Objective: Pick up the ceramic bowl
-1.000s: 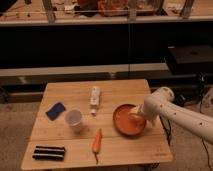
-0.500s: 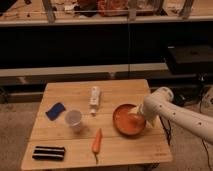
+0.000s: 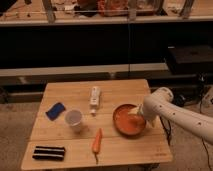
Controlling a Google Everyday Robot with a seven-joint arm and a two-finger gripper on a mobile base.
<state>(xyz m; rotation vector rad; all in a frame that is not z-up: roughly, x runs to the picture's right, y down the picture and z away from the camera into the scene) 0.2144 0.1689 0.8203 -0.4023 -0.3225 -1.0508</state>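
Nothing is shifting between the earlier views and this one: the arm, the gripper and every object are keeping their places. Nearest the camera, a black bar-shaped object (image 3: 48, 152) is lying along the front left edge of the wooden tabletop (image 3: 120, 90). An orange carrot (image 3: 97, 141) is lying near the front middle, pointing front to back. Behind these, a translucent whitish cup (image 3: 74, 119) is standing upright, with a blue sponge (image 3: 55, 110) lying just beyond it toward the left edge.

The ceramic bowl (image 3: 124, 122) is sitting on the right half of the tabletop, apart from the carrot and the cup. The gripper (image 3: 135, 118) is reaching down at the bowl's right rim from the white arm (image 3: 165, 107) coming in from the right. It is standing out against the bowl's orange, and it is spread, not pinching the rim. The arm is covering the bowl's right edge.

Farther back, a white bottle (image 3: 94, 97) is lying lengthwise near the middle. Beyond the tabletop, dark shelving (image 3: 75, 45) is spanning the room, with a dark box (image 3: 192, 57) at right and blurred clutter on top.
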